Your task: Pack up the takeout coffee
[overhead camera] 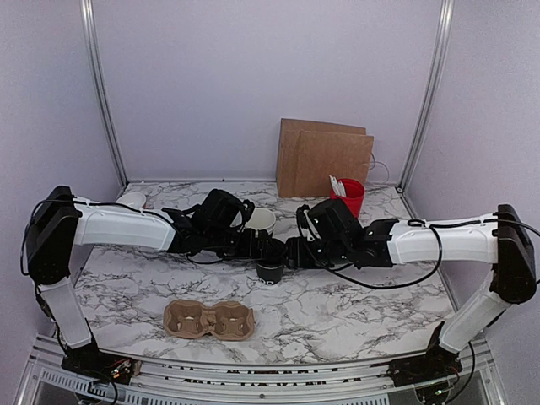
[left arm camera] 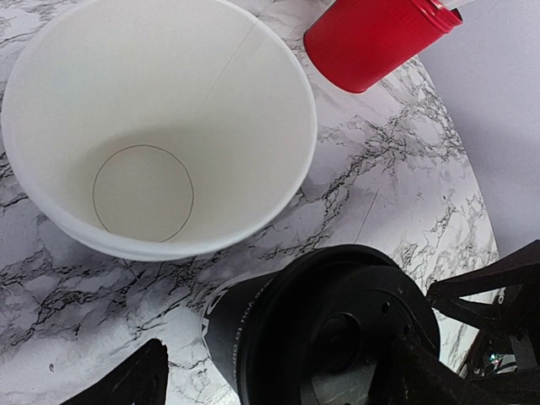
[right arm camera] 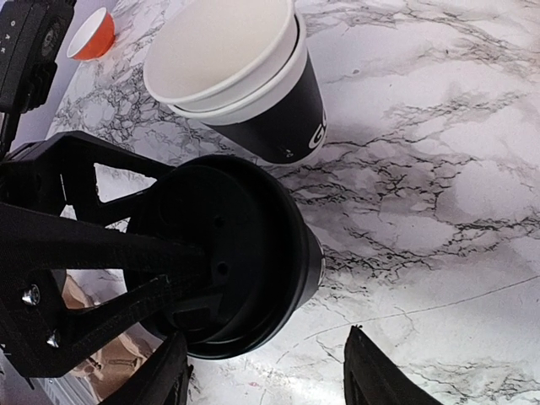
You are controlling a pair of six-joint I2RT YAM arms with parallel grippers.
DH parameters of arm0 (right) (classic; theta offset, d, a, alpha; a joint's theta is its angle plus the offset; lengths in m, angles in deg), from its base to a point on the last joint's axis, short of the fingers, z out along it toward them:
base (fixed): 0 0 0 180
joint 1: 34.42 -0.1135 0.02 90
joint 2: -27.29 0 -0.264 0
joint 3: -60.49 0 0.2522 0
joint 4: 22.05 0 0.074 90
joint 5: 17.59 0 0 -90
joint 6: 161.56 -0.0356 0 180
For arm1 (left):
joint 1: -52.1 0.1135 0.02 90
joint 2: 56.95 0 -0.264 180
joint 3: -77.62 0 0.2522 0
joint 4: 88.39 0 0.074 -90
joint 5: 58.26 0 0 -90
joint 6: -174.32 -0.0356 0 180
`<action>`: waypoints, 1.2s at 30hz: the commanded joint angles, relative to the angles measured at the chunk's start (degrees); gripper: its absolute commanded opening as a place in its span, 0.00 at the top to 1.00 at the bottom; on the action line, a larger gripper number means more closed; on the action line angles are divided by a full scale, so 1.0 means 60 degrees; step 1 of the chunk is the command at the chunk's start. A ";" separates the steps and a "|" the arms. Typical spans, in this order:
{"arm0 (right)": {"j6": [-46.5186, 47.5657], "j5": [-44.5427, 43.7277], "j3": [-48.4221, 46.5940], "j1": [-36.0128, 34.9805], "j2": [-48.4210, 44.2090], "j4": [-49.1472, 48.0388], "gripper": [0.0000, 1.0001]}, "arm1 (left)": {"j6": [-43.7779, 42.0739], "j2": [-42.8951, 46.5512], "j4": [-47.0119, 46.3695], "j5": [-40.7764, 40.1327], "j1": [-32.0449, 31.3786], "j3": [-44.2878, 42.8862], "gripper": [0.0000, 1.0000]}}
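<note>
Top camera first: the lidded black cup [overhead camera: 270,270] stands mid-desk [overhead camera: 380,304], and I take it as my mark. My left tool [overhead camera: 257,247] and right tool [overhead camera: 294,251] are at its lid, one on each side. A cream cup [overhead camera: 260,219] sits further back, the pulp carrier [overhead camera: 209,320] in front and the red cup [overhead camera: 350,196] back-right.

Left wrist: the fingers [left arm camera: 126,384] stand apart with the lidded cup between them, bare desk showing beside one finger. There is white lettering on the cup's side — too skewed to read.

Right wrist: the fingers [right arm camera: 371,371] are apart too, and stop short of the lidded cup. Beyond it the cream cup nests in an outer black cup [right arm camera: 287,126] — a partial white letter, perhaps a G.
</note>
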 commanded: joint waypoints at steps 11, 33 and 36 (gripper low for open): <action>-0.0265 -0.0219 0.0367 -0.0008 -0.0286 -0.1182 0.41 | -0.0140 0.0035 0.0692 -0.0054 -0.0071 0.0389 0.08; -0.0633 -0.0389 0.0482 0.0011 -0.0099 -0.0968 0.49 | 0.0068 0.0145 0.0688 -0.0054 -0.0068 0.0434 0.08; -0.0613 -0.0312 0.0446 0.0014 0.0055 -0.0963 0.50 | 0.0061 0.0159 0.0681 -0.0058 -0.0070 0.0422 0.08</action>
